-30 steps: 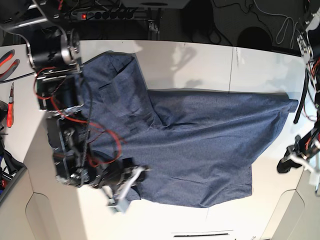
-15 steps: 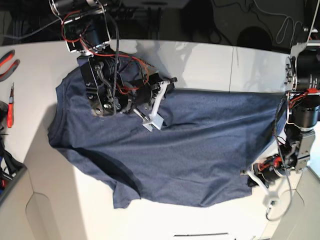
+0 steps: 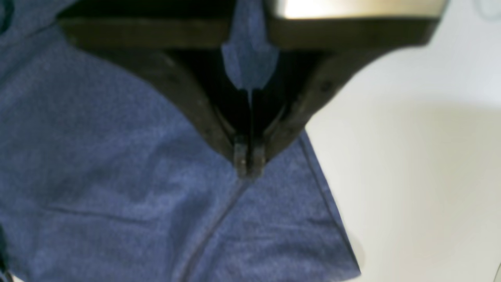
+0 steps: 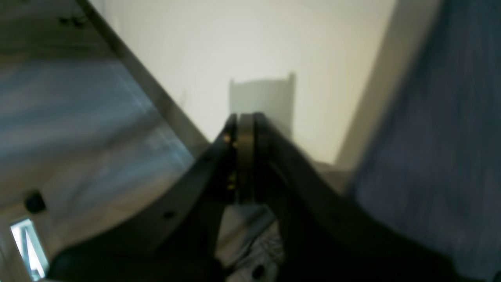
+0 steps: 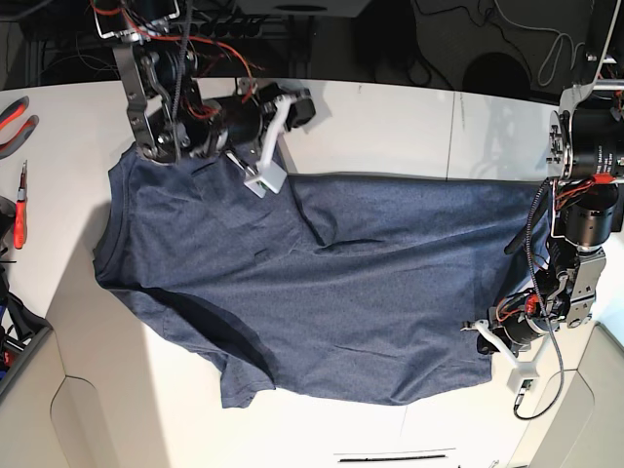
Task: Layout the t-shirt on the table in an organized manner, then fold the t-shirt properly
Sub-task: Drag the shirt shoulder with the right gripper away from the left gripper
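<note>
The dark navy t-shirt [image 5: 341, 292] lies spread across the white table [image 5: 390, 122], blank side up, with folds and a turned-under flap at its near left. My left gripper [image 5: 485, 338] sits at the shirt's near right corner. In the left wrist view the left gripper [image 3: 248, 160] is shut, holding nothing, its tips just over the t-shirt [image 3: 98, 156] by a seam, and a crease runs away from the tips. My right gripper [image 5: 295, 102] is shut and holds nothing, hovering over bare table just beyond the shirt's far edge. The right wrist view shows the right gripper [image 4: 245, 117] over the table [image 4: 235, 47], with the t-shirt [image 4: 438, 137] to one side.
Red-handled pliers [image 5: 18, 122] and a red screwdriver [image 5: 19, 210] lie at the table's left edge. A thin seam [image 5: 450, 136] crosses the tabletop at the right. Dark cables and a power strip [image 5: 234, 24] lie behind the far edge.
The right arm has moved, shut and empty, over the shirt toward the far edge. The left gripper came in from over the bare table at the right and down to the near right corner.
</note>
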Tool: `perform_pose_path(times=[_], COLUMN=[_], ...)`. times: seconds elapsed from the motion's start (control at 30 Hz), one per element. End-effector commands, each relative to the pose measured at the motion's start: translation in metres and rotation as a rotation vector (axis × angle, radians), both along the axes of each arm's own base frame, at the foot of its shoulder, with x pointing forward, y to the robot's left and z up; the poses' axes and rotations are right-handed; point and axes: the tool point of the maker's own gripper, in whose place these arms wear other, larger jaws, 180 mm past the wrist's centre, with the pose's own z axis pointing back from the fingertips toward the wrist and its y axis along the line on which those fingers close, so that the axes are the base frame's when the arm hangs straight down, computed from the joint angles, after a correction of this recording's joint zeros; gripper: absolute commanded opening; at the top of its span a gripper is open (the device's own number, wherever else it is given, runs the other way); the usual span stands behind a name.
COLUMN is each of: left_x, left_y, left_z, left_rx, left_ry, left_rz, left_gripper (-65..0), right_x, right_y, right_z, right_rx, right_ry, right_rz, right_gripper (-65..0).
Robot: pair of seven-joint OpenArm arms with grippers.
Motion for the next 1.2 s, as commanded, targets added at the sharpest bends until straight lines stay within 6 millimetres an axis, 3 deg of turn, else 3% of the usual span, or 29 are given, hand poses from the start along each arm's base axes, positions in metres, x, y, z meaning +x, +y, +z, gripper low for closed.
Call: perform_pose_path(times=[0.0, 0.13, 0.27, 0.33, 0.43, 0.53, 0.6, 0.7, 0.8, 0.97, 1.17], left_x=[0.018, 0.018, 0.018, 0.018, 0.017, 0.018, 0.018, 0.018, 0.019, 0.019, 0.02], left_y=[0.005, 0.005, 0.005, 0.005, 0.005, 0.005, 0.005, 0.005, 0.005, 0.005, 0.005], left_z=[0.028, 0.028, 0.028, 0.027, 0.027, 0.027, 0.027, 0.028, 0.029, 0.03, 0.03], left_rx=[-0.008, -0.009, -0.009, -0.008, -0.009, -0.009, -0.009, -0.009, -0.01, -0.011, -0.011], left_ry=[-0.078, -0.078, -0.077, -0.076, -0.075, -0.075, -0.079, -0.082, -0.089, -0.094, -0.096], left_rz=[0.009, 0.009, 0.009, 0.009, 0.009, 0.009, 0.009, 0.009, 0.011, 0.011, 0.011], left_gripper=[-65.0, -65.0, -65.0, -65.0, -65.0, -65.0, -65.0, -65.0, -65.0, -65.0, -65.0], right_x=[-0.004, 0.012, 0.064, 0.095, 0.135, 0.154, 0.149, 0.121, 0.094, 0.051, 0.012], right_y=[-0.015, -0.001, 0.015, 0.014, -0.003, -0.019, -0.022, -0.031, -0.048, -0.081, -0.11], right_z=[-0.001, 0.032, 0.082, 0.098, 0.096, 0.076, 0.055, 0.018, -0.003, -0.016, -0.014], right_rx=[-0.061, 0.032, 0.119, 0.083, -0.095, -0.237, -0.277, -0.359, -0.422, -0.509, -0.565], right_ry=[-0.005, -0.134, -0.418, -0.571, -0.654, -0.641, -0.57, -0.413, -0.325, -0.234, -0.213], right_rz=[0.025, -0.011, -0.097, -0.148, -0.238, -0.272, -0.247, -0.176, -0.139, -0.088, -0.017], right_gripper=[-65.0, -65.0, -65.0, -65.0, -65.0, -65.0, -65.0, -65.0, -65.0, -65.0, -65.0])
